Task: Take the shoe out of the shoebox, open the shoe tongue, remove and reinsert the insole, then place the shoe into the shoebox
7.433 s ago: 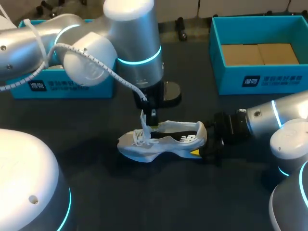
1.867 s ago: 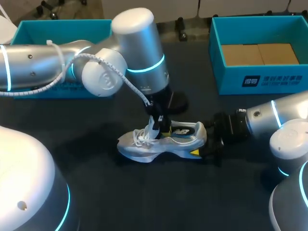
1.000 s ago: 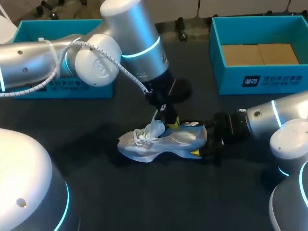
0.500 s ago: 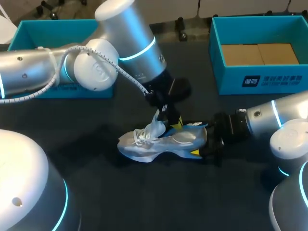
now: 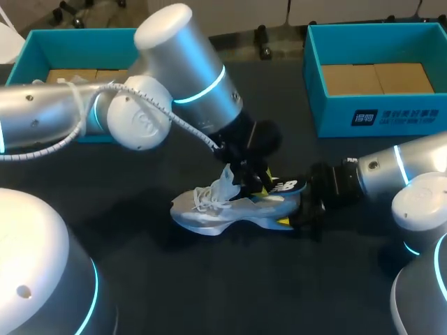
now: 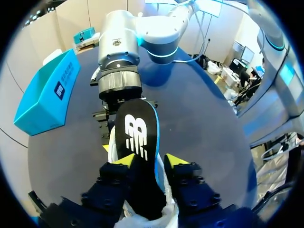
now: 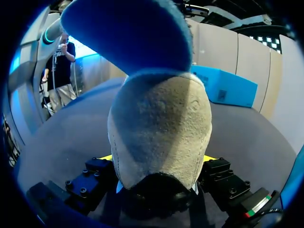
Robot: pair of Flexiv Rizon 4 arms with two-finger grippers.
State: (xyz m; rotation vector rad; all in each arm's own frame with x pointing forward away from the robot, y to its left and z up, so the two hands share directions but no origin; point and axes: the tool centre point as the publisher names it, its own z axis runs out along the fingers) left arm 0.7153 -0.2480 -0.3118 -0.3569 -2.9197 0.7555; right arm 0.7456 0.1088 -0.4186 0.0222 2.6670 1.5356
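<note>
White shoe (image 5: 209, 213), right gripper (image 7: 158, 160) clamped on its heel, left gripper (image 6: 150, 160) pinching black insole (image 6: 137, 128) angled above its collar.

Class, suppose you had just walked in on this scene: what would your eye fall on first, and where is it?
The dark insole with its white logo stands out, pinched between the left arm's fingers and tilted up out of the pale shoe at mid-table. The right arm's fingers clamp the shoe's heel from the side. An open teal shoebox sits at the table's far right.
</note>
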